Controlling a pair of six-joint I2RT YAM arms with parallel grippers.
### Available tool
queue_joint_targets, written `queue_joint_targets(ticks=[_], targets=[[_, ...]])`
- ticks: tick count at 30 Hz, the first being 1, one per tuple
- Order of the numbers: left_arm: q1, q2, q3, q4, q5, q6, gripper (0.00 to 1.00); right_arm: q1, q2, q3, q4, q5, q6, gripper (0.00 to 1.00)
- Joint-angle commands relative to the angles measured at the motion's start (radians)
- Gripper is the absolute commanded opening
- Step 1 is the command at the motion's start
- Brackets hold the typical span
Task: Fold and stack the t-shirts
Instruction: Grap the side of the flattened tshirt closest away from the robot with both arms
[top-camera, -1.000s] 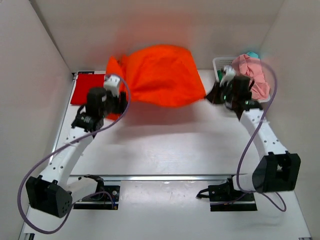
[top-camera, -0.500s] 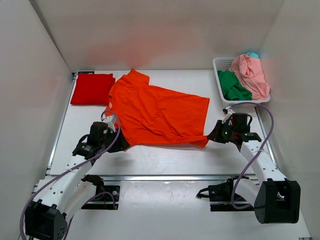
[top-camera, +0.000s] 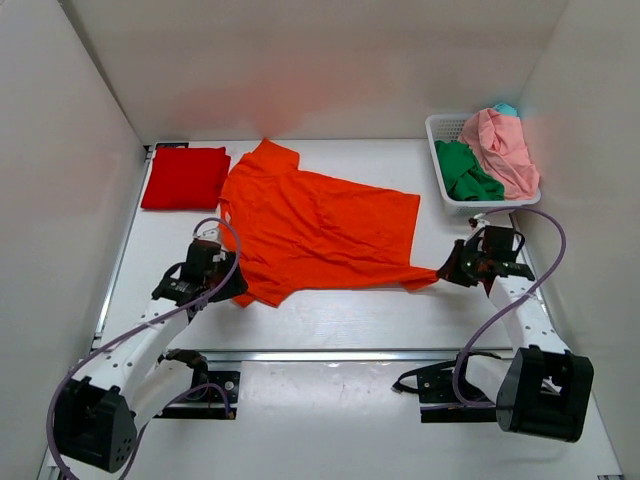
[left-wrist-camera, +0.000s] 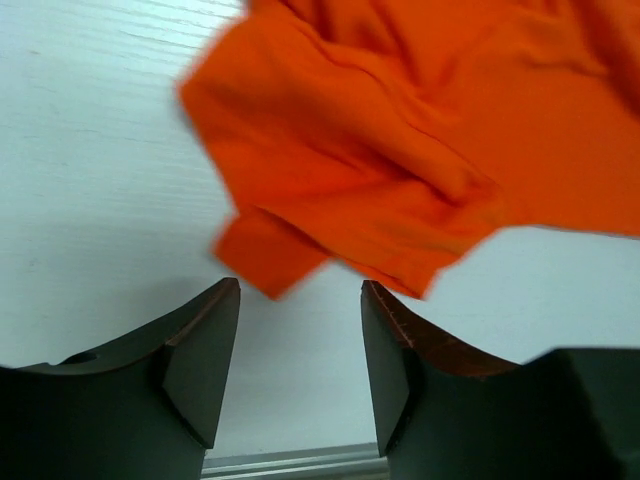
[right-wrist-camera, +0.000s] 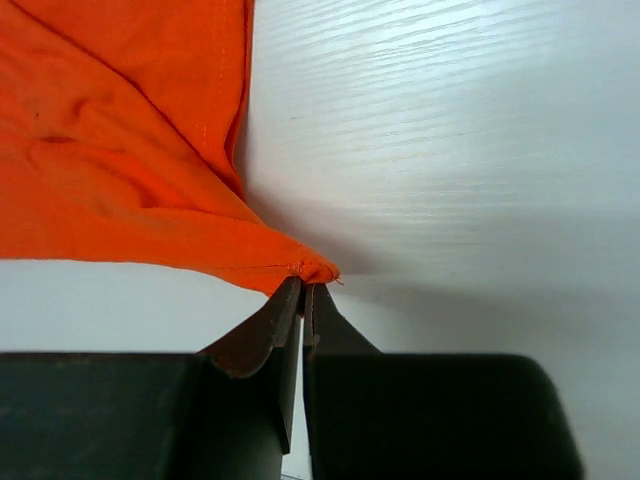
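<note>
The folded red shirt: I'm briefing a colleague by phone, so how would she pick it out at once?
Go to the far left corner of the white table. There lies the deep red cloth t-shirt, folded into a flat rectangle. Its neighbour, the bright orange cloth t-shirt, is lighter and spread open, sleeves showing.

Bright, even overhead light, soft shadows, slight blur in left wrist view.

top camera looks down; both wrist cameras sit close, sharing orange t-shirt (top-camera: 320, 225).
</note>
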Motion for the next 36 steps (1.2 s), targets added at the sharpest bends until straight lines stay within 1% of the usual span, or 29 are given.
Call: queue_joint_targets(ticks=[1,3,4,6,10,14,17,18,19,20,21,22,23,24,25,26,27,30,32,33,36], targets=[[0.002,0.052,0.03,0.018,-0.112,0.025,0.63,-0.03,0.029,0.065,-0.015,0.033,-0.066,0.0],[0.002,0.086,0.026,0.026,-0.132,0.025,0.64,-0.003,0.046,0.07,-0.007,0.056,-0.052,0.0],[-0.016,0.095,0.023,0.035,-0.15,0.031,0.64,0.002,0.047,0.069,-0.004,0.062,-0.046,0.0],[-0.033,0.132,0.02,0.041,-0.167,0.02,0.65,-0.001,0.058,0.078,0.01,0.044,-0.049,0.0],[-0.033,0.169,-0.005,0.13,-0.198,0.008,0.66,0.005,0.063,0.078,0.021,0.032,-0.034,0.0],[-0.038,0.201,-0.01,0.201,-0.226,0.006,0.64,-0.002,0.061,0.073,0.018,0.026,-0.037,0.0],[-0.044,0.321,0.018,0.21,-0.227,0.029,0.64,-0.013,0.056,0.073,0.024,0.021,-0.038,0.0],[-0.05,0.339,0.03,0.21,-0.226,0.029,0.63,-0.013,0.063,0.075,0.022,0.019,-0.034,0.0],[-0.053,0.379,0.047,0.21,-0.203,0.029,0.59,-0.013,0.052,0.075,0.024,0.021,-0.037,0.0],[-0.061,0.387,0.061,0.212,-0.206,0.025,0.54,-0.015,0.05,0.073,0.022,0.019,-0.037,0.0],[-0.07,0.422,0.067,0.21,-0.192,0.025,0.52,-0.019,0.052,0.076,0.024,0.022,-0.037,0.01],[-0.082,0.454,0.082,0.201,-0.188,0.026,0.49,-0.01,0.049,0.079,0.021,0.012,-0.032,0.0],[-0.091,0.488,0.101,0.184,-0.184,0.029,0.5,-0.019,0.05,0.081,0.022,0.01,-0.037,0.0],[-0.099,0.503,0.114,0.186,-0.184,0.035,0.48,-0.019,0.052,0.087,0.013,0.012,-0.032,0.01],[-0.102,0.525,0.121,0.175,-0.184,0.045,0.28,-0.019,0.043,0.09,0.018,0.012,-0.035,0.0],[-0.104,0.534,0.137,0.167,-0.175,0.052,0.0,-0.018,0.052,0.089,0.015,0.01,-0.028,0.0],[-0.107,0.534,0.139,0.157,-0.18,0.054,0.0,-0.019,0.049,0.098,0.015,0.01,-0.032,0.0],[-0.111,0.447,0.177,0.092,-0.203,0.068,0.0,-0.022,0.046,0.116,0.002,0.001,-0.038,0.0],[-0.102,0.332,0.206,0.039,-0.209,0.078,0.0,-0.038,0.03,0.134,-0.017,-0.002,-0.046,0.0],[-0.081,0.274,0.216,-0.001,-0.209,0.094,0.0,-0.033,0.033,0.148,-0.037,-0.005,-0.052,0.0],[-0.046,0.16,0.246,-0.095,-0.184,0.101,0.0,-0.01,0.024,0.18,-0.077,0.003,-0.058,0.0]])
